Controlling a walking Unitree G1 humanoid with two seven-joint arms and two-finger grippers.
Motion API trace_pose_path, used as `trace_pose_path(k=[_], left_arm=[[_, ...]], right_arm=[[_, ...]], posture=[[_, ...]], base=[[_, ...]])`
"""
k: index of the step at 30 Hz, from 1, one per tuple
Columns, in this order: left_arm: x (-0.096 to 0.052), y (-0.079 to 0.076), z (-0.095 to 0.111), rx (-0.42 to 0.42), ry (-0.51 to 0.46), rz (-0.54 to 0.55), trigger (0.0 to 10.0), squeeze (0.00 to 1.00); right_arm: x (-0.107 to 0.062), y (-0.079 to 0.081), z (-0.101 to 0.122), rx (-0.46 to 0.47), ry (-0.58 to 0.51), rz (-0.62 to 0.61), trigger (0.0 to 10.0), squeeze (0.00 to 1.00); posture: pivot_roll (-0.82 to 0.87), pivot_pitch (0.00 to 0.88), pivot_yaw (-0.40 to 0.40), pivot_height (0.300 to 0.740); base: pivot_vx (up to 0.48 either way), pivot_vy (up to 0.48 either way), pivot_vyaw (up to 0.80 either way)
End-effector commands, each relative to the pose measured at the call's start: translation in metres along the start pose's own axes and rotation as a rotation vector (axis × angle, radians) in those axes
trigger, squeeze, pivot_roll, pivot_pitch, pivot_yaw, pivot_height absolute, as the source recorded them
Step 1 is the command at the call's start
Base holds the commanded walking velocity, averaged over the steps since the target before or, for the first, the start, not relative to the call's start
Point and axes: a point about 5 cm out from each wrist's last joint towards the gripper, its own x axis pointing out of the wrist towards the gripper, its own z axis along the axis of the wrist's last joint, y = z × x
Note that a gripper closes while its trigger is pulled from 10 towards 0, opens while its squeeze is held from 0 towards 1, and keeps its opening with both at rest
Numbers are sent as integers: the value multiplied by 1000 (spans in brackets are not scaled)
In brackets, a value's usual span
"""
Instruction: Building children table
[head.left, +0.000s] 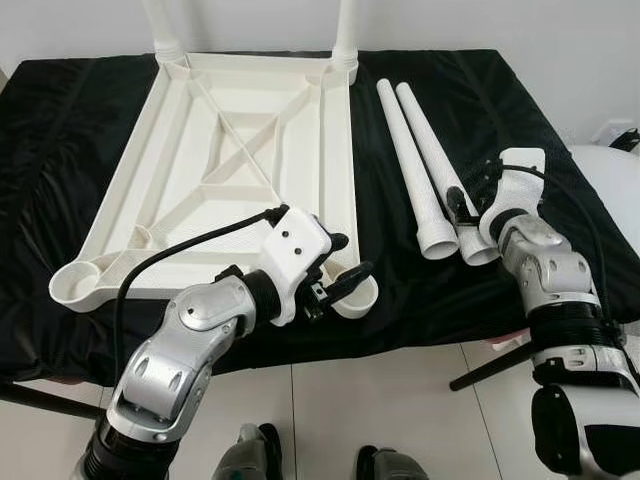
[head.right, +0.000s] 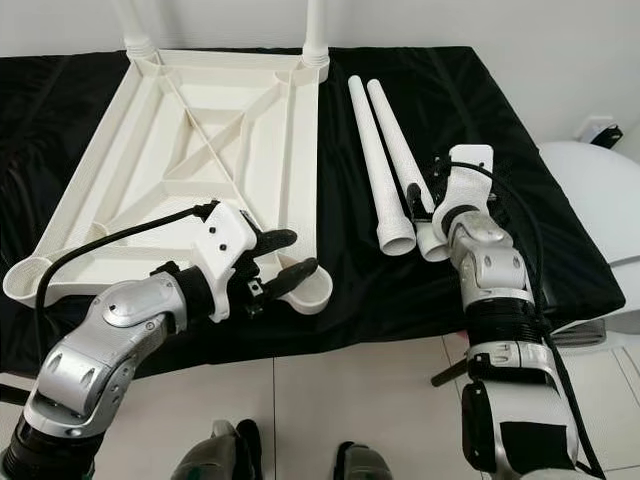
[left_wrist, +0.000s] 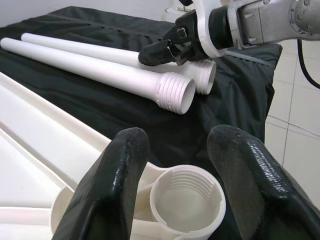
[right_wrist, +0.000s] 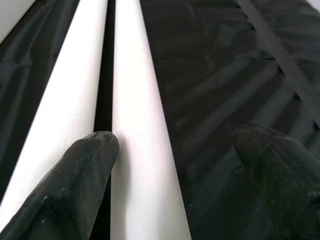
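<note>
Standing fitted: two far legs (head.left: 345, 30); two loose legs (head.left: 415, 170) remain. Right gripper (head.left: 466, 205) and left gripper (head.left: 335, 270) jaws wide, empty, left at near-right socket (head.left: 357, 298).

Two silver, segmented metal arms with black joint rings. White plastic wrist housing on the left gripper (head.left: 335, 265), dotted with small dark screw holes; black cable looping from it back to the forearm. Right gripper (head.left: 465, 205): white housing, black cable. Fingers (left_wrist: 107, 187) thick, matte black, rounded tips.
</note>
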Motion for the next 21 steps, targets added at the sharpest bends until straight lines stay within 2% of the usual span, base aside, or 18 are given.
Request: trace_pose_path(k=[1, 5, 9, 11, 14, 19, 21], left_arm=[[0, -8, 3, 2, -5, -93, 10000, 0], [1, -9, 4, -10, -6, -83, 10000, 0], [1, -9, 5, -16, -7, -79, 10000, 0], [1, -9, 5, -18, -9, -70, 10000, 0], [2, -8, 5, -18, -11, -62, 10000, 0], [4, -7, 6, -21, -20, -44, 10000, 0], [4, -7, 6, -21, -21, -43, 10000, 0]], right_arm=[[1, -5, -5, 18, 62, 13, 10000, 0], [4, -10, 2, 43, 124, 39, 10000, 0], [5, -12, 4, 31, 159, 49, 10000, 0], [6, -15, 4, 14, 228, 66, 10000, 0], [6, -16, 4, 0, 259, 77, 10000, 0], [4, -16, 3, -18, 367, 184, 10000, 0], [3, -15, 3, -17, 376, 197, 10000, 0]], posture=[[-15, 233, -14, 740], [-18, 233, -16, 740], [-21, 233, -19, 740], [-28, 232, -26, 740], [-31, 231, -31, 740], [-42, 225, -43, 740], [-42, 225, -43, 740]], base=[[0, 0, 0], [0, 0, 0], [0, 0, 0], [0, 0, 0], [0, 0, 0], [0, 0, 0], [0, 0, 0]])
